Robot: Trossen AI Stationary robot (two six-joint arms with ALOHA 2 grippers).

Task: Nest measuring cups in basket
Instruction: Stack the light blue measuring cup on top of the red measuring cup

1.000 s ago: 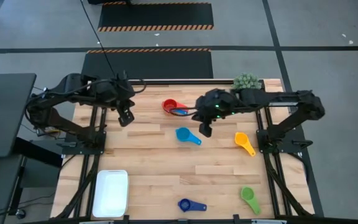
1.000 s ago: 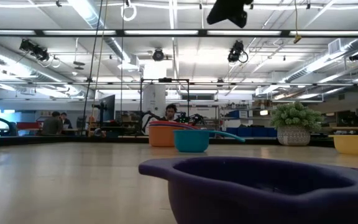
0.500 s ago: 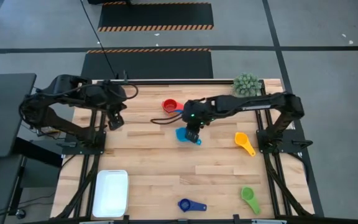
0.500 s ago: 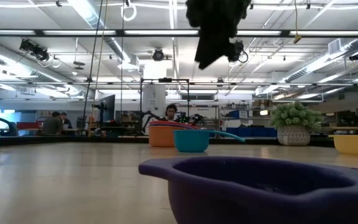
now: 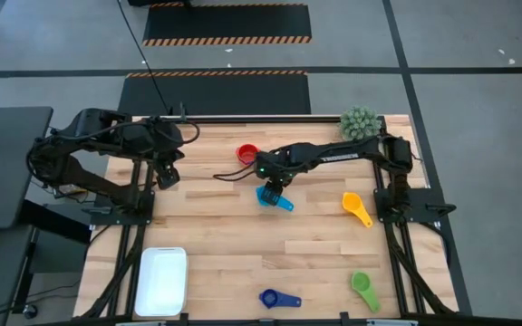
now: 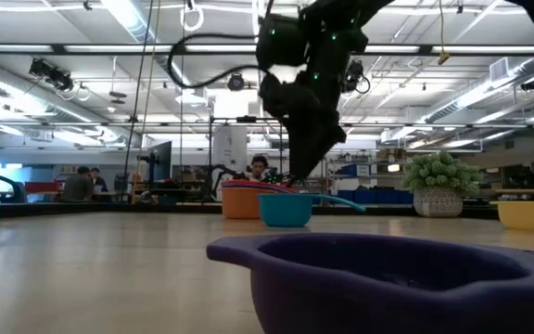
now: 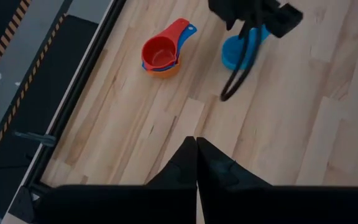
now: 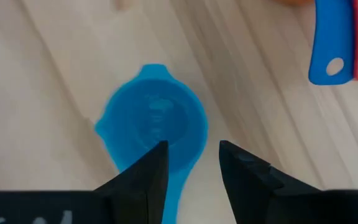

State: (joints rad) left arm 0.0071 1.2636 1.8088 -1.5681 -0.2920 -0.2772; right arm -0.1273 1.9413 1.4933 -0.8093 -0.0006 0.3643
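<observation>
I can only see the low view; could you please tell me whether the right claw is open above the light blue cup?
Observer: Yes, the right claw is open, its fingers either side of the light blue cup's handle.
Operator: Thanks, and where is the basket?
Observer: The basket sits at the table's near left corner, with no cups in it.
Operator: And the left claw?
Observer: The left claw is shut, hanging above the table's left side.

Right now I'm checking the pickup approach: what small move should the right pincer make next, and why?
Probably lower the right pincer a little and close on the light blue measuring cup: its open fingers sit directly above the cup's handle end, and the cup rests on the wooden table.
</observation>
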